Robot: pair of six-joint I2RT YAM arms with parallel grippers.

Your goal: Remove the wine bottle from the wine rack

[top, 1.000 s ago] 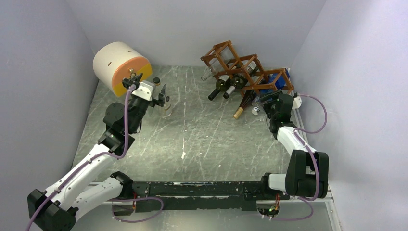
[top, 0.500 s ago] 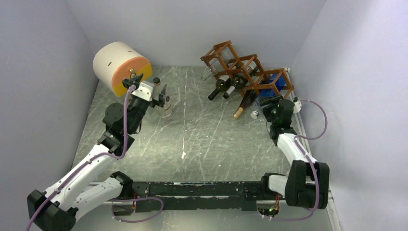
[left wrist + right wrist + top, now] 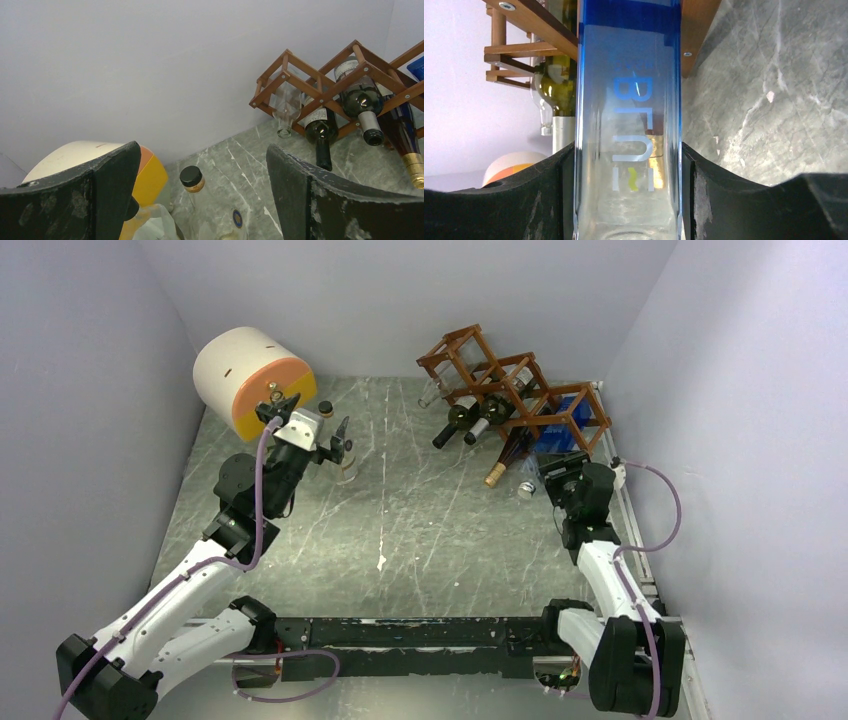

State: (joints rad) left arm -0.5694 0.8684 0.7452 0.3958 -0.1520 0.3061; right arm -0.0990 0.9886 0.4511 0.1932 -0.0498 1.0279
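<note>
The reddish-brown wine rack (image 3: 470, 348) stands at the back right; it also shows in the left wrist view (image 3: 320, 80) and the right wrist view (image 3: 531, 22). My right gripper (image 3: 562, 476) (image 3: 628, 155) is shut on a clear-and-blue wine bottle (image 3: 629, 100), whose blue end (image 3: 555, 433) still lies in the rack's rightmost cubby. Its silver cap (image 3: 526, 490) points toward the near side. My left gripper (image 3: 335, 438) (image 3: 202, 160) is open at the far left, above a clear upright bottle with a black cap (image 3: 191, 177).
Three dark bottles (image 3: 455, 422) (image 3: 482, 420) (image 3: 503, 458) lie in the rack with necks out, and an empty clear one (image 3: 286, 105) too. A white-and-orange cylinder (image 3: 250, 375) lies at the back left. Walls close in on both sides.
My right arm has drawn back toward the near edge, sliding the clear-and-blue bottle partly out of the rack. The left arm has barely moved.
</note>
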